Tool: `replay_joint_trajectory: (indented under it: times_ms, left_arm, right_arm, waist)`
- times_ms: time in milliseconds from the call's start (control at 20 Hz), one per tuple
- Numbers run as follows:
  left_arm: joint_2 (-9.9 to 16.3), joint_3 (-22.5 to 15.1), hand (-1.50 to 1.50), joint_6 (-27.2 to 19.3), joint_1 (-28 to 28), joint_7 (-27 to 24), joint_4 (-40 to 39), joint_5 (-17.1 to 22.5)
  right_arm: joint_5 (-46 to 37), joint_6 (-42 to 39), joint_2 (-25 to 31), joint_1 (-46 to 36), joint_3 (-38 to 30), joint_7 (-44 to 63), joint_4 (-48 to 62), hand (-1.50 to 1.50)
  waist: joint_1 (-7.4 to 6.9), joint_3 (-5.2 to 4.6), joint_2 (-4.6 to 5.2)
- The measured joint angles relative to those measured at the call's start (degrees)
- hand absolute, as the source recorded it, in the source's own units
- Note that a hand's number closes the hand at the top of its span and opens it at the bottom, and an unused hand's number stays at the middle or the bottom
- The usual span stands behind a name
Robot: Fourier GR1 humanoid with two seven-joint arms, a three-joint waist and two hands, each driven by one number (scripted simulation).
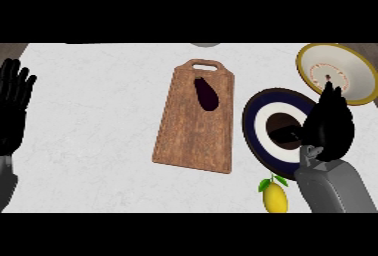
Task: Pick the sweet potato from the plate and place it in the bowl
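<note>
We look down on a pale, marbled white worktop (96, 125). At its middle lies a long brown wooden cutting board (193, 127) with a handle slot at the far end, and a dark purple aubergine (206, 93) rests on its upper half. To the right sits a round plate with a dark blue rim and white inner ring (260, 117); its centre is brown, and our right hand hides the sweet potato. Our right hand (330, 122) hangs over the plate's right side, fingers curved downward over the sweet potato, and we cannot tell whether they touch it. Beyond, at the far right, stands 1 cream bowl with a yellow rim (347, 70). Our left hand (15, 107) rests open at the left edge, fingers up. A small yellow lemon with green leaves (275, 196) lies near the front.
</note>
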State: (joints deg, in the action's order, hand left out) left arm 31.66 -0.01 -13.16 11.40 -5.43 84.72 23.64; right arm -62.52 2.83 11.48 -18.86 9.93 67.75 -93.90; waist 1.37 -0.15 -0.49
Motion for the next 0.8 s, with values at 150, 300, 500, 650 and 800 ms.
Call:
replay_joint_trajectory:
  times_ms: [150,300,500,650,800]
  left_arm:
    - [-0.67,0.16,0.0,0.82,-0.2,-0.6,-0.35,-0.41]
    - [-1.4,0.13,0.0,0.99,0.17,-0.9,-0.85,-1.23]
    - [-2.72,0.32,0.0,1.16,0.92,-1.2,-1.51,-2.25]
    - [-3.08,0.76,0.0,1.3,2.24,0.46,-1.59,-2.9]
    - [-3.9,1.87,0.0,2.49,2.91,-0.28,-3.22,-3.62]
  right_arm:
    - [-0.61,-1.55,-0.79,2.99,-1.34,-0.56,-3.04,-1.5]
    - [-0.99,-2.53,-1.59,5.29,-3.33,-1.48,-3.75,-1.5]
    - [-1.92,-3.89,-2.73,7.54,-5.78,-3.02,-5.18,-1.5]
    - [-3.39,-3.62,-3.88,9.47,-6.95,-4.54,-4.85,-1.5]
    - [-3.4,-2.75,-4.21,10.5,-9.0,-6.76,-3.69,-1.5]
  waist:
    - [-0.39,0.06,0.17]
    - [-0.66,0.09,0.31]
    - [-0.91,0.12,0.39]
    - [-1.05,0.15,0.44]
    - [-1.15,0.14,0.47]
